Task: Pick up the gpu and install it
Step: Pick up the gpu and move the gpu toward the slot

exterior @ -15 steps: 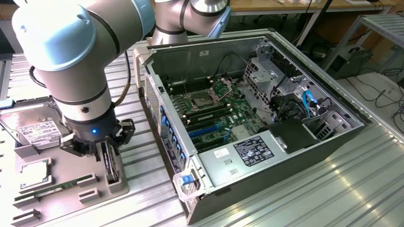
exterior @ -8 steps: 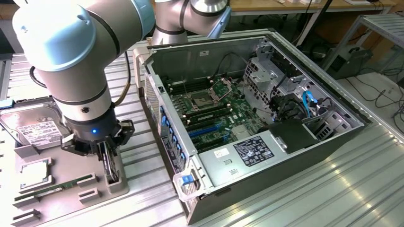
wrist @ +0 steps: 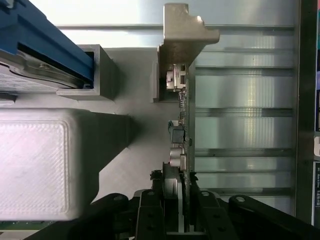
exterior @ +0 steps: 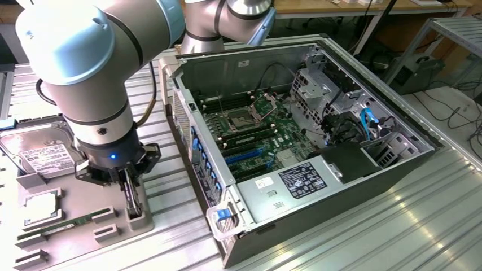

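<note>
One gpu (wrist: 182, 117) stood on edge, one end hidden in its holder (wrist: 186, 30); the fingers (wrist: 150, 212) straddled it, partly open.

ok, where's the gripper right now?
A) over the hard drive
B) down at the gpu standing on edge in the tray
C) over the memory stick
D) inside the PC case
B: the gripper sits low over the grey tray, right at the gpu standing on edge in its holder, apart from the hard drive and outside the PC case.
</note>
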